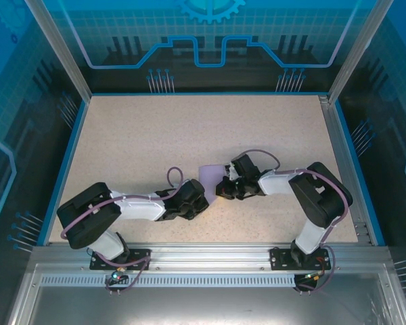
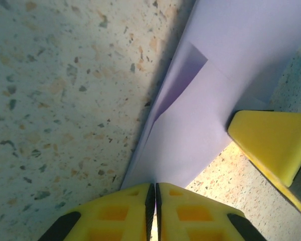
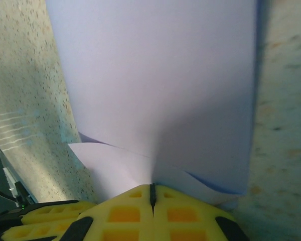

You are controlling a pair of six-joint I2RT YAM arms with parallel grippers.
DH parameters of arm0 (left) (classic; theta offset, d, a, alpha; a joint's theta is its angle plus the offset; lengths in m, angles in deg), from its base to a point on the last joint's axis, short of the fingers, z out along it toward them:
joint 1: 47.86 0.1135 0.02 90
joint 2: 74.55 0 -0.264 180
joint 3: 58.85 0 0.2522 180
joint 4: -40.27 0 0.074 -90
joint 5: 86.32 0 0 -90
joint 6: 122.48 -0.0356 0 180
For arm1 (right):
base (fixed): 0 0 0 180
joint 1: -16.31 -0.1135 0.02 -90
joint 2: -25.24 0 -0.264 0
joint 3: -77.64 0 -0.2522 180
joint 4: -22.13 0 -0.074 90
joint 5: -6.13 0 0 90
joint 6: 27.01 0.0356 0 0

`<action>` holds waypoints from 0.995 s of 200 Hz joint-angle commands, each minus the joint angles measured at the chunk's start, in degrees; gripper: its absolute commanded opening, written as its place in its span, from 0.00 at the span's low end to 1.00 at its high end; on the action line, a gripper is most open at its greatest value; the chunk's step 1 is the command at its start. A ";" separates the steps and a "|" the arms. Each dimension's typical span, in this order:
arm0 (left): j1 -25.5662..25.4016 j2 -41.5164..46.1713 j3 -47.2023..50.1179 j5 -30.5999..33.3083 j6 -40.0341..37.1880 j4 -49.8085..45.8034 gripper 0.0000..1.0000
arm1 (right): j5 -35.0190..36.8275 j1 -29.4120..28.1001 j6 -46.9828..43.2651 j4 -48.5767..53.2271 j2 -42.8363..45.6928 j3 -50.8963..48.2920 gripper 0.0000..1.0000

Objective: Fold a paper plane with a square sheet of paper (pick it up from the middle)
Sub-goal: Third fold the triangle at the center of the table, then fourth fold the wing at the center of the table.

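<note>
Lavender sheet of paper [image 1: 212,173] lies mid-counter [image 1: 122,135], toward the near edge, folded into overlapping layers, and both arms are on it! The left pincer [image 2: 154,193] clamps tight on a pointed corner. The right pincer [image 3: 151,195] is pinched closed on the layered edge, its yellow fingers [image 3: 190,213] pressed together.

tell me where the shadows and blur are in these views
Left wrist: sharp, with a dark shadow on the table just left of the paper. Right wrist: the paper looks soft, shaded down its middle. Top external: evenly lit.
</note>
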 commanded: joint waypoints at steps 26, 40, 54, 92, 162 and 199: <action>-0.35 -2.49 3.80 0.85 -1.10 -6.42 0.17 | 0.80 9.36 -1.92 5.32 2.13 -0.62 0.00; -0.32 -2.70 2.97 0.91 -1.75 -6.58 0.17 | 1.18 9.42 -1.52 10.09 4.01 1.50 0.00; -0.32 -3.21 2.13 0.60 -1.94 -6.74 0.16 | 2.73 9.57 -0.81 15.88 6.32 4.27 0.00; -0.39 -4.36 -0.37 -0.88 -3.32 -8.17 0.17 | 4.77 9.30 2.44 27.93 13.82 12.93 0.00; -0.39 -4.42 1.20 -1.10 -1.80 -7.29 0.17 | 3.35 11.03 -2.13 36.97 15.08 21.81 0.01; -0.39 -3.31 0.62 -1.25 -3.96 -6.90 0.18 | 2.48 10.90 -2.59 36.27 13.97 21.22 0.05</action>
